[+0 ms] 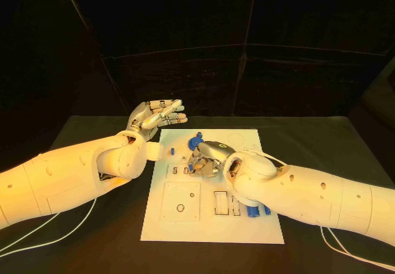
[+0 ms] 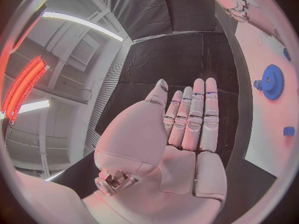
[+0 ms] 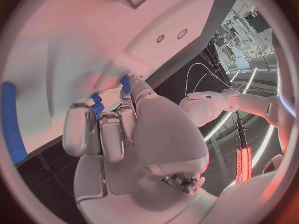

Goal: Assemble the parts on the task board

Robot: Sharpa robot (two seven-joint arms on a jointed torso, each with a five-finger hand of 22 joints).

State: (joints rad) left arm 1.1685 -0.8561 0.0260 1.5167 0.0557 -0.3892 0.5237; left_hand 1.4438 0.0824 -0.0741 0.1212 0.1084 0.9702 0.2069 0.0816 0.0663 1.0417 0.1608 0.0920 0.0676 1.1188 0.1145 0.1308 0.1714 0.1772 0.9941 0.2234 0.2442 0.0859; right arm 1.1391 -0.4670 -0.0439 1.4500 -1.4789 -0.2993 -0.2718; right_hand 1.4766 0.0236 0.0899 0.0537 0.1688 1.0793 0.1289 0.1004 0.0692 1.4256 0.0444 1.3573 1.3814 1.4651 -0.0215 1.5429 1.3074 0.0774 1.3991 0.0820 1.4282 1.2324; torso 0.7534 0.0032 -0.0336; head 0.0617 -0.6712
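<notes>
Task board lies mid black bench. Right hand low over board's centre, fingers curled, pinching small blue part. Left hand raised beyond board's far left corner, fingers straight, holding nothing. Blue gear on board's far end.

A black table stands before dark curtained walls.

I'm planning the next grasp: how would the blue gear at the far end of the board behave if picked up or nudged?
The blue gear looks like rigid moulded plastic, so probably stiff and light. Its toothed rim should give fingers purchase rather than slip. It appears to lie flat on the task board, so a nudge would likely slide it; on edge it might roll.
</notes>
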